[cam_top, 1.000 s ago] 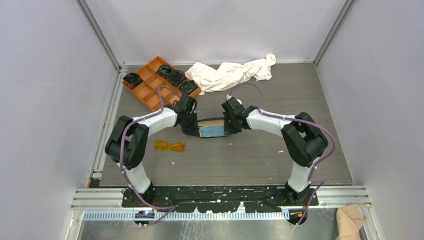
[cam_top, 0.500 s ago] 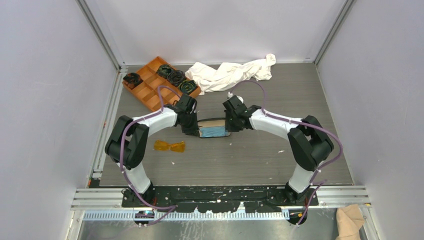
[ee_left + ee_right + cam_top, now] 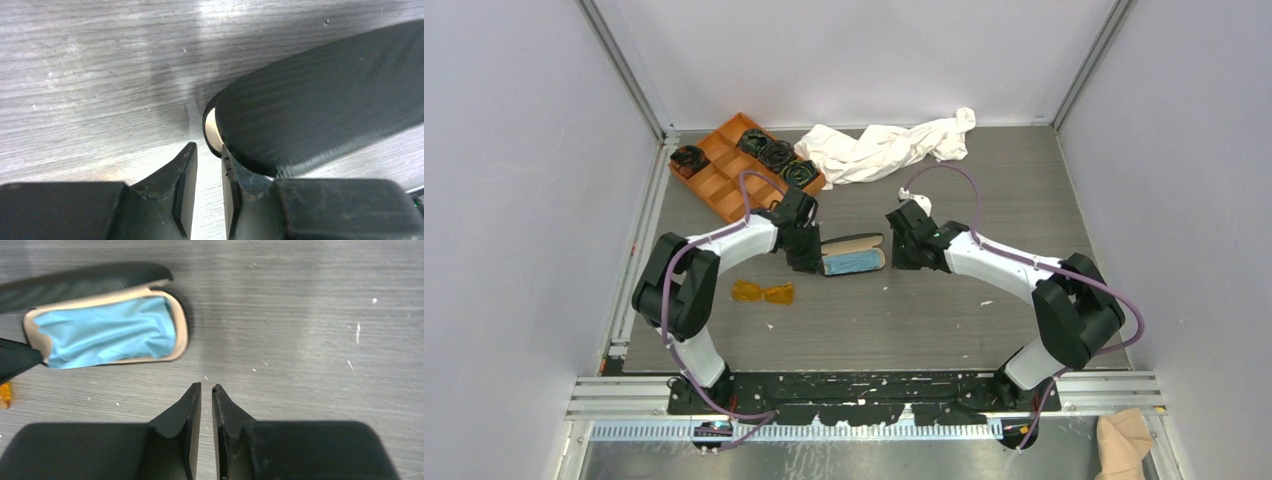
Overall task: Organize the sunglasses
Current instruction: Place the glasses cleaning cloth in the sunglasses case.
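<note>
The sunglasses [image 3: 762, 292], with orange-amber lenses, lie on the table in front of the left arm; a sliver of orange shows at the left edge of the right wrist view [image 3: 3, 395]. The black case [image 3: 856, 243] lies open in the middle with the light blue cloth [image 3: 852, 263] inside, also seen in the right wrist view [image 3: 102, 331]. My left gripper [image 3: 804, 256] sits at the case's left end, its jaws nearly closed with nothing between them [image 3: 207, 148], the right finger touching the case lid [image 3: 325, 95]. My right gripper [image 3: 903, 250] is shut and empty [image 3: 206, 386], apart to the right of the case [image 3: 183, 335].
An orange compartment tray [image 3: 724, 180] with several black items stands at the back left. A crumpled white cloth [image 3: 884, 148] lies at the back centre. Metal rails line the left and near table edges.
My right gripper has drawn back to the right, away from the case. The case now lies open and slightly turned. The left gripper has barely moved.
</note>
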You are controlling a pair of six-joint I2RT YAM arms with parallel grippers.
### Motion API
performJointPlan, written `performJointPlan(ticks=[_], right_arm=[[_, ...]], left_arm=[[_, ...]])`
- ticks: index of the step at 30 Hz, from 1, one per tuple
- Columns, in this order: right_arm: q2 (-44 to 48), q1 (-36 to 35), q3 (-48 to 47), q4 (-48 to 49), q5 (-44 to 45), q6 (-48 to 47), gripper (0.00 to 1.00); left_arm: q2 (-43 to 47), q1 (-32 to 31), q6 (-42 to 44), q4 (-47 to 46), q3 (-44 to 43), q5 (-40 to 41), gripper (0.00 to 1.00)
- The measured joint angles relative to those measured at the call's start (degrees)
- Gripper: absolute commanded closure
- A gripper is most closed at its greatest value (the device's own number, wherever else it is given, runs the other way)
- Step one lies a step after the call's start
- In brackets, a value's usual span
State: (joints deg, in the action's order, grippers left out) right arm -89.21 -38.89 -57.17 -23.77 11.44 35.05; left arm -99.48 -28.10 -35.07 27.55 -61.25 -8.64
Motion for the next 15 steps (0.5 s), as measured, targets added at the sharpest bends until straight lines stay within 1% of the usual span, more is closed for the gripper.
performJointPlan(ticks=[4,10,15], right_arm=[[2.8,0.0,1.9,-1.7,1.5,0.3,0.74],[8.2,0.0,1.9,-2.0,3.1,0.9,0.72],[10.0,0.0,2.6,-2.0,3.7,1.4,0.71]], left_arm=[[1.3,0.0,0.7,1.3,0.0,0.1,0.67],[4.5,0.0,1.0,3.4,-0.7,0.0,0.62],[8.3,0.0,1.3,6.0,-1.9,0.2,0.61]])
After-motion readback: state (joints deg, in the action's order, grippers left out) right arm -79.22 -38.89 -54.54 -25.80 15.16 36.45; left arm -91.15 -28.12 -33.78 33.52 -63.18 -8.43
